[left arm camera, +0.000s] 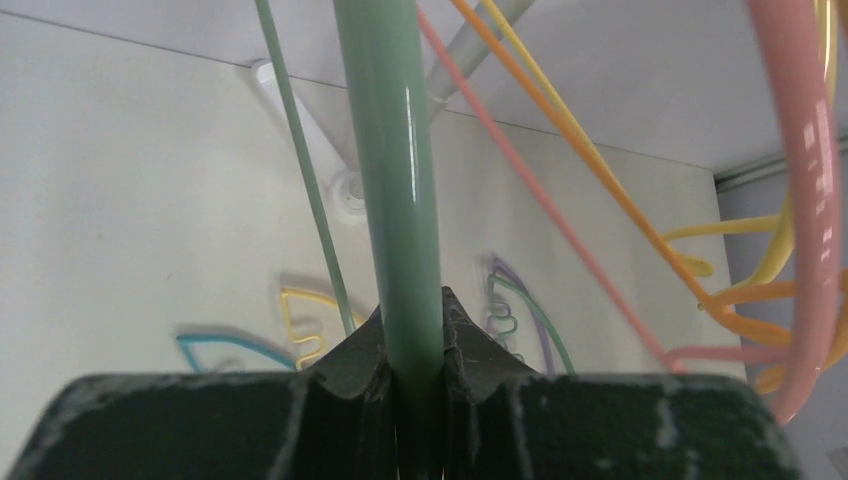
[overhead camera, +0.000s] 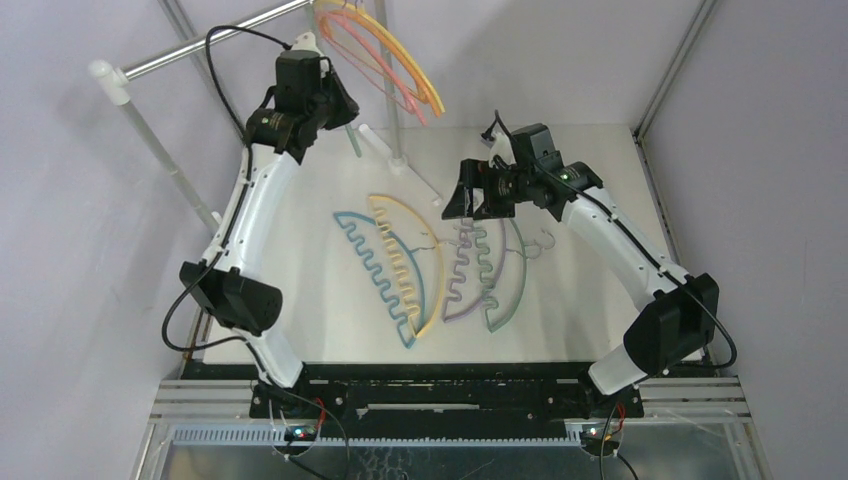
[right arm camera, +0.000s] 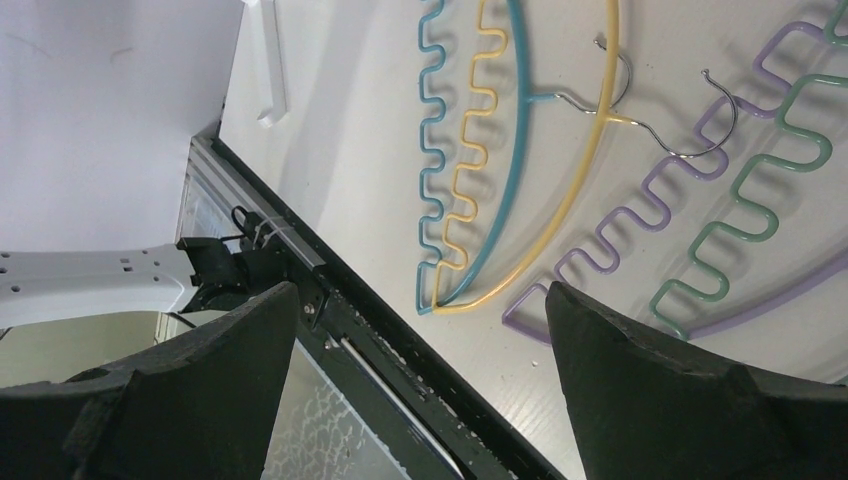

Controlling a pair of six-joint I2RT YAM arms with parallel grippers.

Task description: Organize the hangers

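Note:
My left gripper [overhead camera: 345, 108] is raised at the back left, next to the rail, and is shut on a pale green hanger [left arm camera: 395, 180]. A thin bit of that hanger [overhead camera: 351, 140] shows below the gripper. In the left wrist view the jaws [left arm camera: 410, 340] are clamped on its thick bar. Orange [overhead camera: 420, 75], yellow [left arm camera: 770, 250] and pink [left arm camera: 810, 200] hangers hang on the rail. A teal [overhead camera: 350, 240], a yellow [overhead camera: 425, 270], a purple [overhead camera: 455, 290] and a green wavy hanger [overhead camera: 505, 290] lie on the table. My right gripper [overhead camera: 473, 205] is open and empty above the purple and green ones.
The silver rail [overhead camera: 200, 45] runs across the back left on white posts [overhead camera: 160, 150], with a white foot [overhead camera: 400, 165] on the table. The black frame bar [right arm camera: 330, 290] lines the table's near edge. In the right wrist view the teal [right arm camera: 515, 150] and yellow [right arm camera: 640, 210] hangers show wire hooks.

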